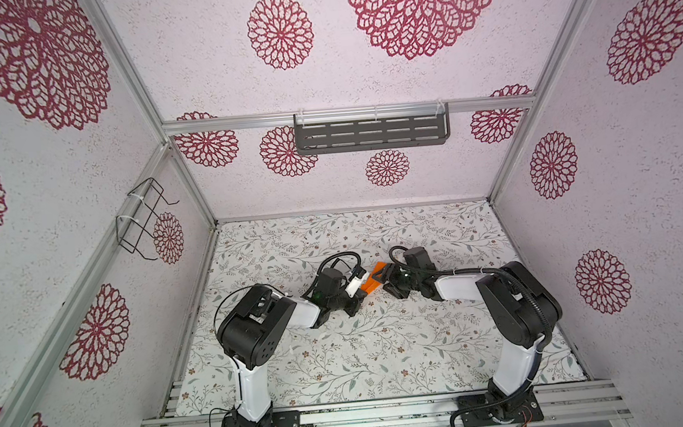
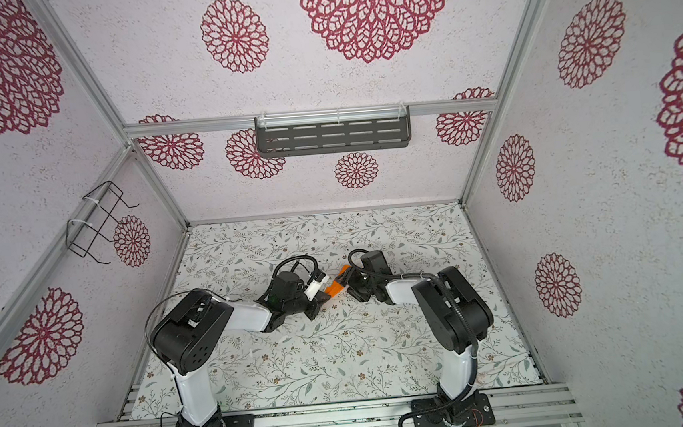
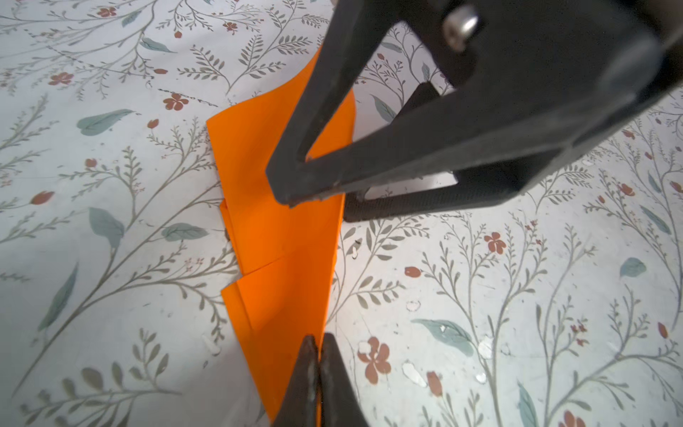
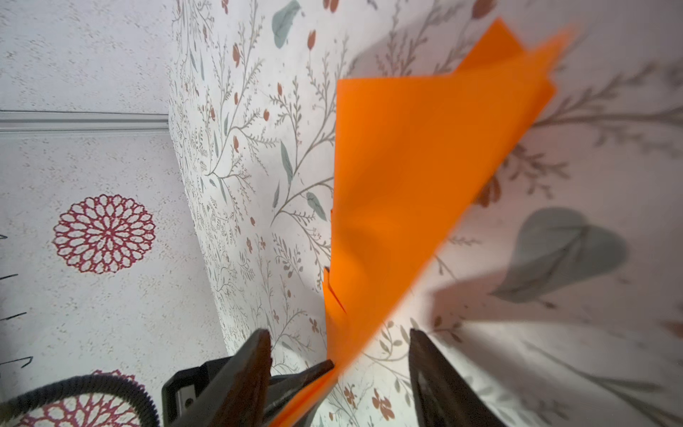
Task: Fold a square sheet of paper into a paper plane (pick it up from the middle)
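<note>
The square sheet of paper is now a bright orange paper plane (image 3: 281, 229), a narrow pointed shape with layered flaps. In both top views it sits mid-table between the two arms (image 1: 374, 280) (image 2: 337, 285). My left gripper (image 3: 319, 344) (image 1: 363, 295) is shut on its narrow end, the pads pressed together with the orange edge between them. My right gripper (image 4: 340, 338) (image 1: 387, 279) is open, one finger on each side of the plane (image 4: 406, 166) without pinching it. In the left wrist view the right fingers (image 3: 295, 177) straddle the far part of the plane.
The floral tabletop (image 1: 383, 344) spreads under both arms. A grey slotted shelf (image 1: 371, 133) hangs on the back wall and a black wire rack (image 1: 144, 221) on the left wall. An aluminium rail (image 1: 368, 416) runs along the front edge.
</note>
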{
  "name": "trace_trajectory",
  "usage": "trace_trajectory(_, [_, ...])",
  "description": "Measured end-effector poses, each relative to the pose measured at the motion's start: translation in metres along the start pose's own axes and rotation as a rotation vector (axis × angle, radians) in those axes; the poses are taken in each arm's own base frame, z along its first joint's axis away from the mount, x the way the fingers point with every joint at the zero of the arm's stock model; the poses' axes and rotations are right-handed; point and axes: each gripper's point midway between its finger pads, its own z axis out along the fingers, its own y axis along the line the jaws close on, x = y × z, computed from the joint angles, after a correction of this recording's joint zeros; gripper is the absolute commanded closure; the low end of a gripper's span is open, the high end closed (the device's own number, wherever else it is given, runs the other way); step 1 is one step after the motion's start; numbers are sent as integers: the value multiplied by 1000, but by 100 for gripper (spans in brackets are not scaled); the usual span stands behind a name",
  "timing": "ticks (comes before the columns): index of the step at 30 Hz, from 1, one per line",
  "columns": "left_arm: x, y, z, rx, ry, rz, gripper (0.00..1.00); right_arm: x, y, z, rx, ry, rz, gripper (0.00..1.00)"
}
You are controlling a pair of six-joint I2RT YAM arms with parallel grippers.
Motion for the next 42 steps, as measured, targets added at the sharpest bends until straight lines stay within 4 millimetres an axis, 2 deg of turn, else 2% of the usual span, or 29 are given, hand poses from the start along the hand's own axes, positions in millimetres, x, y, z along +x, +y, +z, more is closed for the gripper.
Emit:
trace_trajectory(8, [-3,-1,-3,84,52,-149,97,-10,-3,-27,-55,-75,-192,36])
trace_trajectory(17, [-7,-5,-8,164,93,-354,98,-3,18,-32,-209,-81,-397,40])
trace_trajectory(22, [-3,-6,-7,188,109,-437,98,5,25,-26,-285,-51,-433,42])
trace_trajectory(27, [18,-6,1,196,160,-529,98,17,25,-19,-311,-12,-449,43])
trace_trajectory(33, [16,-1,1,194,163,-602,97,30,33,-11,-350,39,-495,46])
trace_trajectory(42, [16,5,0,187,168,-696,96,38,30,4,-374,95,-501,46])
